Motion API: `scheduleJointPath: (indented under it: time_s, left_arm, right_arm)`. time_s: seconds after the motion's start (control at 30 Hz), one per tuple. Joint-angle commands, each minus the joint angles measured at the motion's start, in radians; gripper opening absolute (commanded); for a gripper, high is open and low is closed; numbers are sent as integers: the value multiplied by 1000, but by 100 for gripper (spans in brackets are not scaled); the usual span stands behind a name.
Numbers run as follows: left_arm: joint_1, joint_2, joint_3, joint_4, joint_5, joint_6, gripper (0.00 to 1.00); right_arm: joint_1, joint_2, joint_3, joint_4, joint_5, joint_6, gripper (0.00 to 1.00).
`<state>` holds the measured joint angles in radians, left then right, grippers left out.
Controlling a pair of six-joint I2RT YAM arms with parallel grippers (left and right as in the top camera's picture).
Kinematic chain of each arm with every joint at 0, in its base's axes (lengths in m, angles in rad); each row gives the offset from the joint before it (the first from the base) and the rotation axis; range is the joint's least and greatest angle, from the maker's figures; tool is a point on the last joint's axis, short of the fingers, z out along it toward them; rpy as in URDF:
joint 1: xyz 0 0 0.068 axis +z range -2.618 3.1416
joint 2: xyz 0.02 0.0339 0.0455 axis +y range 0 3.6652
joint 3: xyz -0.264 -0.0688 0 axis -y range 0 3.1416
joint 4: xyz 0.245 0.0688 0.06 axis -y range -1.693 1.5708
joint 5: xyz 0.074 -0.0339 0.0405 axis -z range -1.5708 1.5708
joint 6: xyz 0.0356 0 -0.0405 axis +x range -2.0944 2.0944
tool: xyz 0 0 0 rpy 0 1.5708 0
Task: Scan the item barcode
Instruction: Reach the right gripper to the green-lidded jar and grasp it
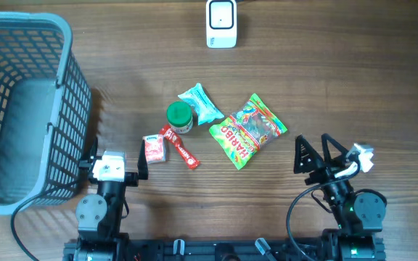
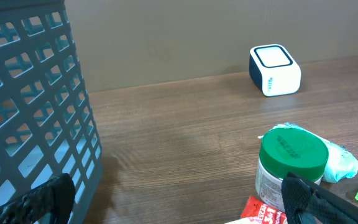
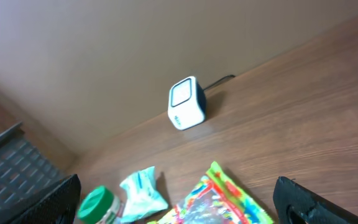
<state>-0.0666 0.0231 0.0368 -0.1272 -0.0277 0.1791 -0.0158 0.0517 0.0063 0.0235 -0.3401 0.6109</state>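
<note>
Overhead view: both arms sit at the bottom edge of the frame, with nothing between their fingers. The left gripper [image 1: 117,154] is spread wide at lower left, and the right gripper [image 1: 314,148] is spread wide at lower right.

The goods lie in a loose cluster at frame centre on the brown wood-grain table [image 1: 354,72]:
- a small jar with a round green lid [image 1: 179,116]
- a pale teal crinkled packet [image 1: 200,103], just upper right of the jar
- a green and multicoloured Haribo sweet bag [image 1: 247,130], right of both
- a small red carton [image 1: 154,148], nearest the left gripper
- a red stick sachet [image 1: 180,147], lying diagonally beside the carton

The white boxy barcode scanner [image 1: 221,23] stands at top centre, well apart from the cluster. A grey-blue plastic lattice basket [image 1: 64,109] fills the left edge.

Left wrist view: we get the scanner's dark side face, which the overhead view lacks. The jar's label shows here, but we cannot read it. The carton is mostly out of this frame. One dark finger [image 2: 45,199] shows against the basket wall.

Right wrist view: only here do we see the scanner's cable trailing behind it. The jar, the packet and the bag sit along the bottom edge, and the red items are not seen.
</note>
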Motion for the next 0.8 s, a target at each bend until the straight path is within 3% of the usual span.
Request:
scheduleJointPath:
  time_s: [0.0, 0.1, 0.2, 0.33, 0.4, 0.53, 0.63, 0.77]
  left_arm:
    - [-9, -18, -5, 3, 9, 16, 100]
    - [-12, -20, -5, 3, 9, 16, 100]
    - [-12, -20, -5, 3, 9, 16, 100]
    - [-12, -19, -18, 31, 9, 16, 100]
    - [-12, -18, -18, 31, 9, 16, 100]
    - [-12, -18, -18, 31, 9, 16, 100]
    - [-12, -18, -18, 31, 9, 16, 100]
    - [-12, -18, -18, 31, 9, 16, 100]
  right_arm:
    - [5, -1, 3, 4, -208, 30, 100]
    - [5, 21, 50, -89, -232, 56, 100]
    - [5, 135, 202, -236, -186, -10, 99]
    - [6, 505, 644, -583, -100, -147, 100]
    - [42, 769, 961, -807, -66, -201, 100]
    - [263, 1134, 1355, -1015, 76, -215, 99]
    - [427, 1357, 1495, -1028, 67, -214, 100]
    - [478, 1543, 1493, -846, -49, -161, 100]
